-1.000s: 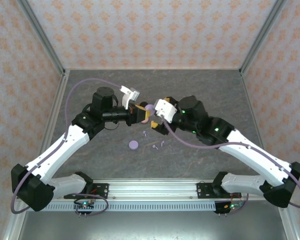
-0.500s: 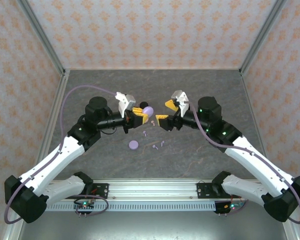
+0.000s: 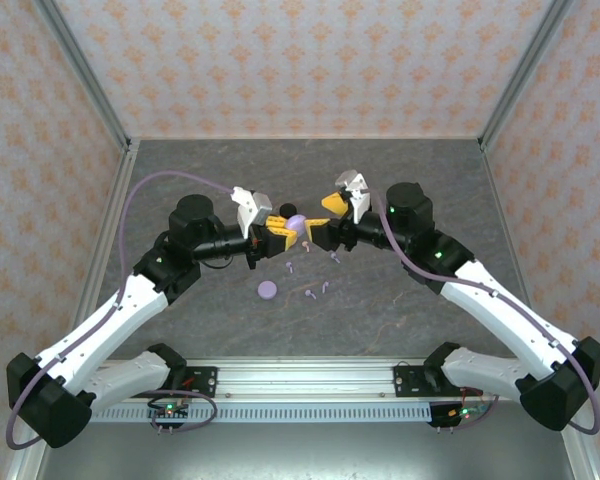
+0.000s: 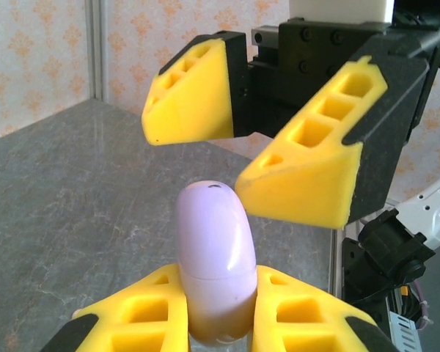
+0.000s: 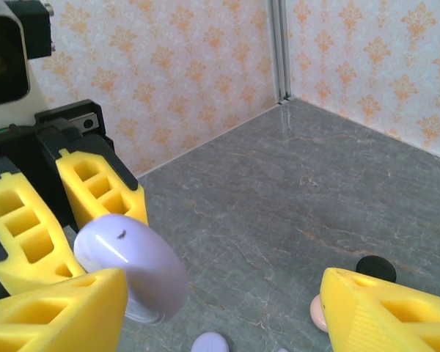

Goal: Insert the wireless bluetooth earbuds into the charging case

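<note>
A closed lavender charging case [image 3: 295,221] is held on edge above the table, with my left gripper [image 3: 287,229] shut on its lower half. In the left wrist view the case [image 4: 213,257] stands up between my yellow fingers [image 4: 143,315]. Just beyond it my right gripper [image 3: 321,219] stands open, its yellow fingers [image 4: 308,172] wide apart and close to the case's top. In the right wrist view the case [image 5: 132,264] sits just above my left-hand finger [image 5: 59,315]. Several tiny lavender earbuds [image 3: 310,294] lie on the table below.
A second lavender disc case [image 3: 267,290] lies flat near the earbuds. A black case [image 5: 375,268] and a pink case [image 5: 319,312] rest on the grey table [image 5: 293,183]. Patterned walls with metal posts enclose the table.
The right gripper pulled away from the held case, closed a little, and has now come back close to it. The left gripper keeps its hold on the case and has shifted slightly.
</note>
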`<action>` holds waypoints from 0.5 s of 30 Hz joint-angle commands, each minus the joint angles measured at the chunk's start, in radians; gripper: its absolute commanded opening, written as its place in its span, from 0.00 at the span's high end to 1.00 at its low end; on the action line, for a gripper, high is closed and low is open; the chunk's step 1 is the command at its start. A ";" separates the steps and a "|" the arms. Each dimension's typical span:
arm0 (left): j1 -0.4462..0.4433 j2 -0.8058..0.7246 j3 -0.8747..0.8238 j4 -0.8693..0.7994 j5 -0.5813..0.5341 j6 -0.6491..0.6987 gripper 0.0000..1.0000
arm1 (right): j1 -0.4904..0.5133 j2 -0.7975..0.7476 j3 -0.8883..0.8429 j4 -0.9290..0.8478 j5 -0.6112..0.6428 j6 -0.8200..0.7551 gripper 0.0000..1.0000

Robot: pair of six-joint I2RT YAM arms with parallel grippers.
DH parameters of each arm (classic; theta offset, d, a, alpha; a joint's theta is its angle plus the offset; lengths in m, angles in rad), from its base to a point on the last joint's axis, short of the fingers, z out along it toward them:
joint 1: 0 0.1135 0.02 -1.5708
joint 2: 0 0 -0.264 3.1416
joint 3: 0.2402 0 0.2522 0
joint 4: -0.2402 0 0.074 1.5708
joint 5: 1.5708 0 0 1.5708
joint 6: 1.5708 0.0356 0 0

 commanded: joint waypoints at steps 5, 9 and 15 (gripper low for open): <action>-0.012 -0.020 0.019 0.000 0.038 0.046 1.00 | -0.004 0.026 0.061 -0.024 0.013 -0.022 0.30; -0.015 -0.017 0.020 0.001 0.037 0.050 1.00 | -0.005 0.052 0.089 -0.054 0.009 -0.021 0.30; -0.019 -0.017 0.025 -0.007 0.032 0.059 1.00 | -0.007 0.084 0.126 -0.104 -0.011 -0.017 0.30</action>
